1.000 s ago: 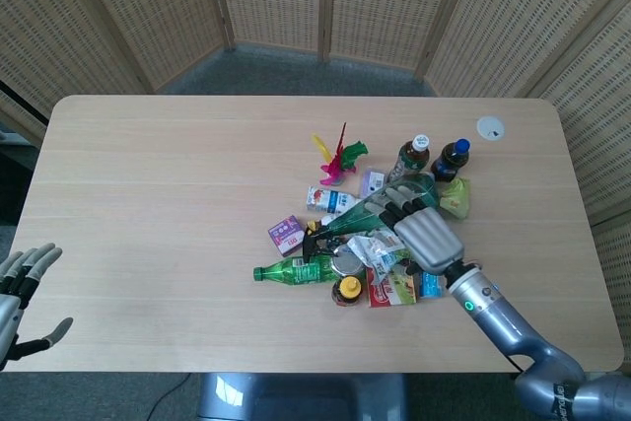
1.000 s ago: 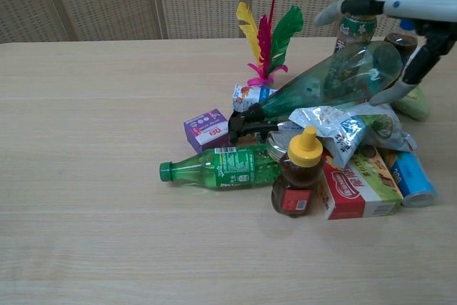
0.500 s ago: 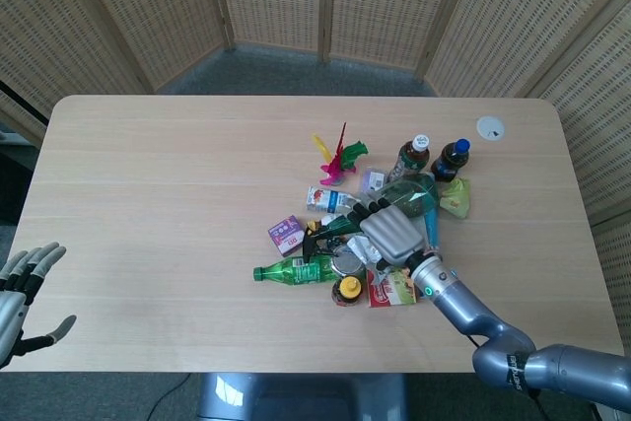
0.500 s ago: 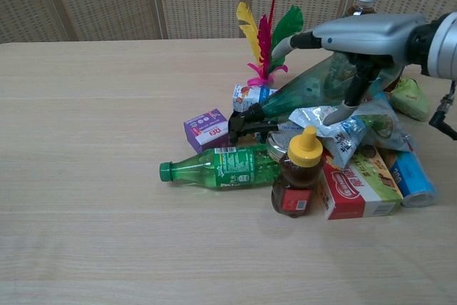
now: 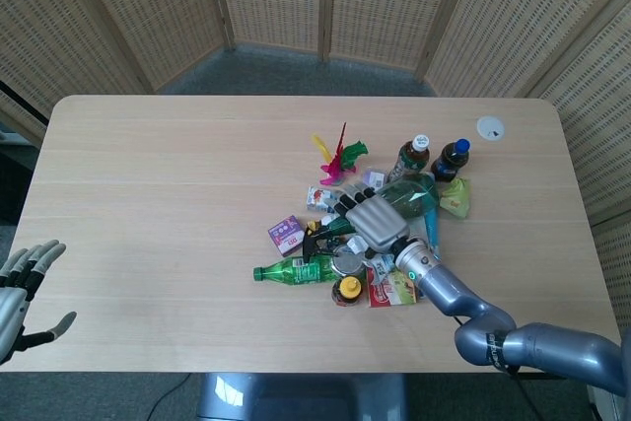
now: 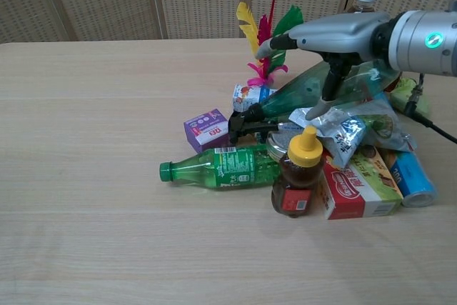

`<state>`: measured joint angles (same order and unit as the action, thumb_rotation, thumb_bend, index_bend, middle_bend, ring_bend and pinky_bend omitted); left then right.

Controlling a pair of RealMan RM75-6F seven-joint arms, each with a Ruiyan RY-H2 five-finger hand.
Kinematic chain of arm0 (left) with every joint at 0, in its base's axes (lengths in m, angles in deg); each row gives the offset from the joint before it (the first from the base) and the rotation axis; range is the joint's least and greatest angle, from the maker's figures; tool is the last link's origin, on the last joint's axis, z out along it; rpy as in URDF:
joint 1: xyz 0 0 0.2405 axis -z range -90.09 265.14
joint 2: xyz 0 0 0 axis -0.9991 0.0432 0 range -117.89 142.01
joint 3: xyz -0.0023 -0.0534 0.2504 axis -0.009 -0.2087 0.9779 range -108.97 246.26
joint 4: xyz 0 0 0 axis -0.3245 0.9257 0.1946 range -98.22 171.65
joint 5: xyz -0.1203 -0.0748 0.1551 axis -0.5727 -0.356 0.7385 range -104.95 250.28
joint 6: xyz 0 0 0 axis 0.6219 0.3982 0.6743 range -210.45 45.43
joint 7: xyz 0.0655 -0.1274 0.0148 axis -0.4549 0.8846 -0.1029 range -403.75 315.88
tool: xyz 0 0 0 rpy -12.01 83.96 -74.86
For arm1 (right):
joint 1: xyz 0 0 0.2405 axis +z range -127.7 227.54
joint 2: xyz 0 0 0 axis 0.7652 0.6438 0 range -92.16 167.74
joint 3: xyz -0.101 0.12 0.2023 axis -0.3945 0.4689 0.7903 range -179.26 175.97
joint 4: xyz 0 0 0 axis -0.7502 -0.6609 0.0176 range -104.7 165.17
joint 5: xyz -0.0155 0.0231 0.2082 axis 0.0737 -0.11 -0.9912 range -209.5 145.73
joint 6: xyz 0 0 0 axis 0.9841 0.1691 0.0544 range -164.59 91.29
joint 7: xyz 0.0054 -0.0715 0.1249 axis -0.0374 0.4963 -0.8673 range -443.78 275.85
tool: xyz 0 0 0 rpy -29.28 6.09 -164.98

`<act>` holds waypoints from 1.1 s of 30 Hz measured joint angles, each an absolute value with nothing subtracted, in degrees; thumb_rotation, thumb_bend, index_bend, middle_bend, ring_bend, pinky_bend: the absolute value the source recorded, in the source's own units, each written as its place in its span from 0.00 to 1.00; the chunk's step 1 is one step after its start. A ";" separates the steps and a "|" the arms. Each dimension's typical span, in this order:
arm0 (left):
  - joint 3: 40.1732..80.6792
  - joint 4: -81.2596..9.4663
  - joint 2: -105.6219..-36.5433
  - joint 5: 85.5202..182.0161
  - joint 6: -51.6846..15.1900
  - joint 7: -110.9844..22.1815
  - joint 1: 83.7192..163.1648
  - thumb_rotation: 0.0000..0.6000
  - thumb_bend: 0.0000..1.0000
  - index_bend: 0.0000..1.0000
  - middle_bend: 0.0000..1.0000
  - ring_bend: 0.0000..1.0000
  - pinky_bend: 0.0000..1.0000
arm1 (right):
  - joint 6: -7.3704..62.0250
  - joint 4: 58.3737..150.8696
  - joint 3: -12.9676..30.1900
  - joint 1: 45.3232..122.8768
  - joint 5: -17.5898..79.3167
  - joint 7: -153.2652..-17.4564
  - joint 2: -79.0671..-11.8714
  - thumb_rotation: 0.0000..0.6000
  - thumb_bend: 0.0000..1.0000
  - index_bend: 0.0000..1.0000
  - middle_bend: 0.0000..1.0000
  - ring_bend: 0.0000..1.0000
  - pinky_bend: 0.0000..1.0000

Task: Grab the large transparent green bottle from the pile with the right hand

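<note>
Right hand [image 6: 325, 41] has slid from the base toward the neck of the large green bottle [image 6: 314, 85], fingers spread above it, gripping nothing; grasp still pending.

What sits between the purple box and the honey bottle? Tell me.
In the chest view, the small green bottle lies on its side between the purple box and the honey bottle, its base reaching the honey bottle.
</note>
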<state>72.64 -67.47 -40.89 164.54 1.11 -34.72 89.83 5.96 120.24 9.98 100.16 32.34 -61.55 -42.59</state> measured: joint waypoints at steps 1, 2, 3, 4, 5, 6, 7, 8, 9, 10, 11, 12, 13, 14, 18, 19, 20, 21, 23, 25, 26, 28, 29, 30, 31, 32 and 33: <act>72.61 -67.39 -40.90 164.47 1.07 -34.58 89.86 1.00 0.32 0.05 0.00 0.00 0.00 | 5.71 119.71 9.93 100.59 31.95 -61.50 -43.02 1.00 0.07 0.02 0.09 0.00 0.00; 72.57 -67.28 -40.91 164.36 1.00 -34.36 89.89 1.00 0.32 0.05 0.00 0.00 0.00 | 5.53 119.28 9.89 100.92 31.67 -61.44 -43.37 1.00 0.07 0.03 0.09 0.00 0.00; 72.55 -67.16 -40.91 164.28 0.95 -34.18 89.92 1.00 0.32 0.05 0.00 0.00 0.00 | 5.33 118.83 9.86 101.26 31.37 -61.38 -43.73 1.00 0.07 0.03 0.09 0.00 0.00; 72.53 -67.02 -40.92 164.17 0.88 -34.00 89.94 1.00 0.32 0.05 0.00 0.00 0.00 | 5.07 118.21 9.82 101.72 30.93 -61.32 -44.27 1.00 0.07 0.03 0.09 0.00 0.00; 72.50 -66.81 -40.93 164.01 0.80 -33.79 89.96 1.00 0.32 0.05 0.00 0.00 0.00 | 4.88 117.73 9.79 102.06 30.60 -61.29 -44.68 1.00 0.07 0.03 0.09 0.00 0.00; 72.48 -66.68 -40.95 163.87 0.75 -33.65 89.96 1.00 0.32 0.05 0.00 0.00 0.00 | 4.69 117.24 9.76 102.40 30.30 -61.25 -45.06 1.00 0.08 0.03 0.09 0.00 0.00; 72.47 -66.57 -40.97 163.75 0.69 -33.49 89.97 1.00 0.32 0.05 0.00 0.00 0.00 | 4.44 116.56 9.69 102.75 29.91 -61.16 -45.56 1.00 0.08 0.03 0.09 0.00 0.00; 72.45 -66.40 -41.01 163.61 0.60 -33.28 89.98 1.00 0.32 0.05 0.00 0.00 0.00 | 4.25 116.02 9.62 103.01 29.61 -61.09 -45.93 1.00 0.08 0.03 0.09 0.00 0.00; 72.43 -66.26 -41.04 163.51 0.54 -33.15 89.99 1.00 0.32 0.05 0.00 0.00 0.00 | 4.04 115.44 9.54 103.30 29.30 -61.02 -46.32 1.00 0.08 0.03 0.09 0.00 0.00; 72.42 -66.13 -41.07 163.42 0.48 -33.03 90.00 1.00 0.32 0.05 0.00 0.00 0.00 | 3.76 114.64 9.42 103.67 28.86 -60.93 -46.83 1.00 0.08 0.03 0.09 0.00 0.00; 72.41 -65.99 -41.09 163.33 0.41 -32.90 90.01 1.00 0.32 0.05 0.00 0.00 0.00 | 3.55 114.01 9.32 103.94 28.51 -60.88 -47.22 1.00 0.08 0.03 0.09 0.00 0.00; 72.40 -65.92 -41.10 163.29 0.38 -32.83 90.02 1.00 0.32 0.05 0.00 0.00 0.00 | 3.35 113.35 9.23 104.20 28.16 -60.82 -47.62 1.00 0.08 0.03 0.09 0.00 0.00; 72.38 -65.87 -41.10 163.25 0.38 -32.74 90.02 1.00 0.32 0.04 0.00 0.00 0.00 | 3.10 112.44 9.10 104.55 27.71 -60.73 -48.15 1.00 0.08 0.03 0.09 0.00 0.00; 72.33 -65.82 -41.08 163.22 0.39 -32.64 90.04 1.00 0.32 0.05 0.00 0.00 0.00 | 2.93 111.73 8.99 104.81 27.41 -60.64 -48.55 1.00 0.08 0.03 0.09 0.00 0.00; 72.33 -65.90 -40.93 163.35 0.47 -32.07 90.04 1.00 0.32 0.05 0.00 0.00 0.00 | 2.64 108.66 8.17 105.81 26.52 -59.57 -50.11 1.00 0.08 0.05 0.12 0.00 0.00; 72.36 -65.93 -40.86 163.39 0.49 -31.85 90.03 1.00 0.32 0.05 0.00 0.00 0.00 | 2.71 107.84 7.75 105.99 26.30 -58.90 -50.41 1.00 0.09 0.06 0.13 0.00 0.00; 72.38 -65.96 -40.76 163.43 0.52 -31.55 90.01 1.00 0.32 0.05 0.00 0.00 0.00 | 2.85 107.33 7.41 106.08 26.17 -58.33 -50.58 1.00 0.09 0.08 0.16 0.00 0.00; 72.39 -65.99 -40.69 163.44 0.55 -31.31 90.00 1.00 0.32 0.05 0.00 0.00 0.00 | 3.08 106.95 7.06 106.13 26.09 -57.70 -50.72 1.00 0.09 0.10 0.19 0.00 0.00; 72.40 -66.07 -40.55 163.44 0.58 -30.74 89.98 1.00 0.32 0.05 0.00 0.00 0.00 | 4.05 106.39 6.23 106.11 25.97 -56.20 -50.97 1.00 0.10 0.17 0.29 0.00 0.00; 72.41 -66.15 -40.48 163.53 0.54 -30.38 90.03 1.00 0.32 0.05 0.00 0.00 0.00 | 5.39 106.12 5.73 105.89 25.84 -55.34 -51.13 1.00 0.10 0.28 0.43 0.01 0.00; 72.43 -66.21 -40.45 163.70 0.46 -30.31 90.10 1.00 0.32 0.05 0.00 0.00 0.00 | 5.96 106.03 5.55 105.77 25.74 -54.95 -51.16 1.00 0.11 0.35 0.52 0.04 0.00; 72.48 -66.35 -40.42 163.96 0.37 -30.23 90.21 1.00 0.32 0.05 0.00 0.00 0.00 | 7.13 105.91 5.25 105.49 25.37 -53.84 -51.09 1.00 0.11 0.45 0.64 0.14 0.00; 72.50 -66.44 -40.41 164.06 0.35 -30.10 90.25 1.00 0.32 0.05 0.00 0.00 0.00 | 7.57 105.95 5.19 105.35 25.07 -53.46 -51.01 1.00 0.11 0.49 0.69 0.20 0.00; 72.51 -66.47 -40.42 164.12 0.34 -29.99 90.28 1.00 0.32 0.05 0.00 0.00 0.00 | 7.99 106.04 5.14 105.21 24.76 -53.13 -50.90 1.00 0.11 0.52 0.72 0.25 0.00; 72.52 -66.48 -40.43 164.16 0.32 -29.88 90.30 1.00 0.32 0.05 0.00 0.00 0.00 | 8.54 106.20 5.08 105.02 24.36 -52.64 -50.75 1.00 0.11 0.53 0.74 0.28 0.00; 72.53 -66.47 -40.45 164.22 0.28 -29.75 90.35 1.00 0.32 0.05 0.00 0.00 0.00 | 8.87 106.32 5.02 104.90 24.02 -52.25 -50.65 1.00 0.11 0.55 0.76 0.32 0.01; 72.54 -66.46 -40.45 164.29 0.25 -29.69 90.38 1.00 0.32 0.05 0.00 0.00 0.00 | 9.07 106.46 4.97 104.80 23.65 -51.90 -50.55 1.00 0.11 0.56 0.77 0.34 0.03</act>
<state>72.54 -66.46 -40.45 164.29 0.25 -29.69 90.38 9.07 106.46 4.97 104.80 23.65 -51.90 -50.55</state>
